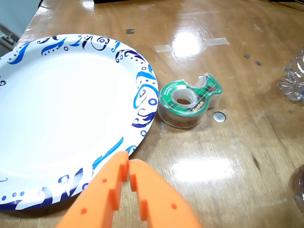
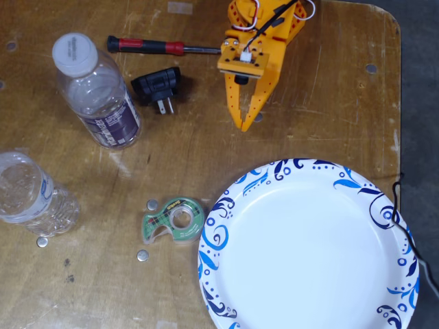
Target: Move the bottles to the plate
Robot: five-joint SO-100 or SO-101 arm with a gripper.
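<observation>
Spreading under everything, the bench (image 2: 322,89) is a worn wooden top with a glossy, scuffed finish that throws back glare in the wrist view. Next in size, the plate (image 2: 302,253) is a broad round paper disc, smooth white in the middle with blue swirls and leaves around its rim, and it holds nothing, so by my reading the task has not really begun: both bottles are yet to be carried over. Well apart from the plate at the left of the fixed view, the purple-label bottle (image 2: 96,92) is clear smooth plastic with a white cap, and the pale-label bottle (image 2: 31,195) below it, partly cut off by the picture's edge, is thin and wrinkled; whether either stands or lies I cannot tell from above. The orange plastic claw (image 2: 247,123) hangs over bare wood just above the plate's rim, its two tapered fingers nearly touching and gripping nothing. A slim screwdriver (image 2: 161,46) with a red and black handle lies near the arm, beside a black plug (image 2: 158,88). Smallest, a green tartan tape dispenser (image 2: 171,221) of clear plastic sits just beside the plate's edge.
</observation>
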